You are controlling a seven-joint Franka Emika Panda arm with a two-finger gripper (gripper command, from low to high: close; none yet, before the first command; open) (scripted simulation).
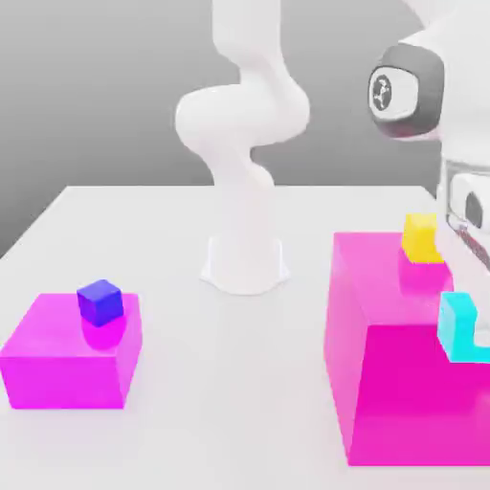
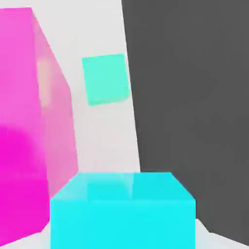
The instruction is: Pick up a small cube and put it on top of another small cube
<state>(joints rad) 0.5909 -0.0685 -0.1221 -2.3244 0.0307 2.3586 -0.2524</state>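
The small cube point(image 1: 456, 327) is cyan and hangs in front of the big magenta block point(image 1: 383, 383) at the exterior view's right. My gripper point(image 1: 476, 330) comes down from the white hand at that edge and is shut on it. Close under the hand camera the same cyan cube point(image 2: 124, 209) fills the foreground, with the white table far beyond it. Another small cube point(image 1: 419, 237), yellow, sits on the magenta block's top at its back, above and behind the held cube.
A dark blue cube point(image 1: 100, 301) rests on a lower magenta block point(image 1: 67, 368) at the exterior view's left. The arm's white base point(image 1: 245, 258) stands mid-table. A pale teal square patch point(image 2: 106, 79) shows on the table beside the magenta wall point(image 2: 24, 121).
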